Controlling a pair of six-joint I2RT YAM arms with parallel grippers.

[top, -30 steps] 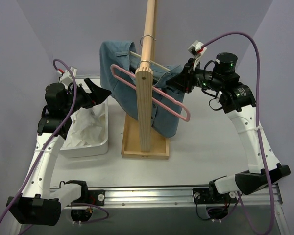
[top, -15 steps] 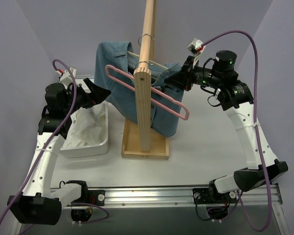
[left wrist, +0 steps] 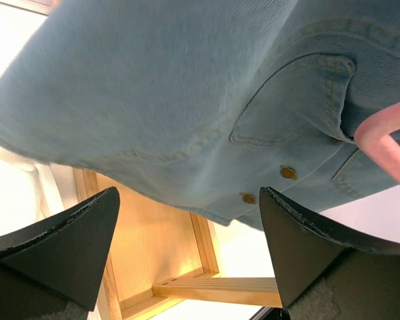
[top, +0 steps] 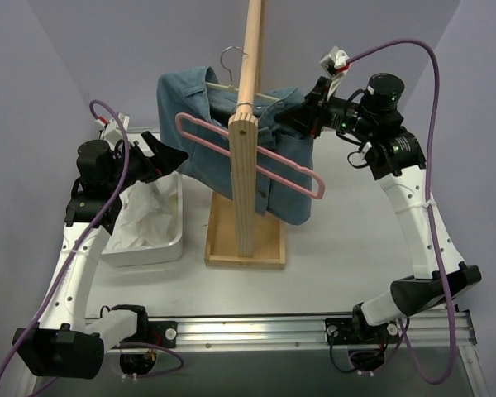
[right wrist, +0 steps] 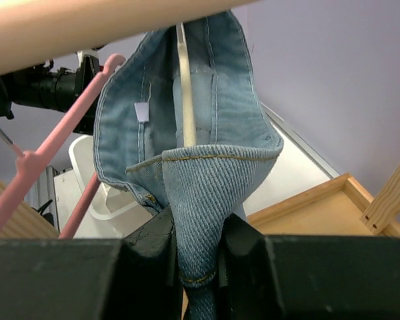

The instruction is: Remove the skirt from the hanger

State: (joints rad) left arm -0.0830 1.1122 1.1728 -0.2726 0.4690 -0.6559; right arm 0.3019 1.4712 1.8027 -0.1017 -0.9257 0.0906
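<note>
saw the left claw [top: 167, 150] gaping wide beside a white bin [top: 140, 252] that held crumpled white material. found the right claw [right wrist: 199, 230] pinched on a blue denim garment [top: 190, 99], pink hanger [top: 273, 165] just below.

The left arm [top: 70, 265] climbs from its base at the near left corner, elbow bent, wrist turned toward the centre, and the left gripper [top: 167, 151] hangs with its jaws spread wide. The right arm [top: 417, 223] stands steeply from the near right, its wrist angled inward, and the right gripper [top: 285, 124] has its fingers [right wrist: 157, 250] pinched tight on a fold of the denim garment [right wrist: 200, 193].
</note>
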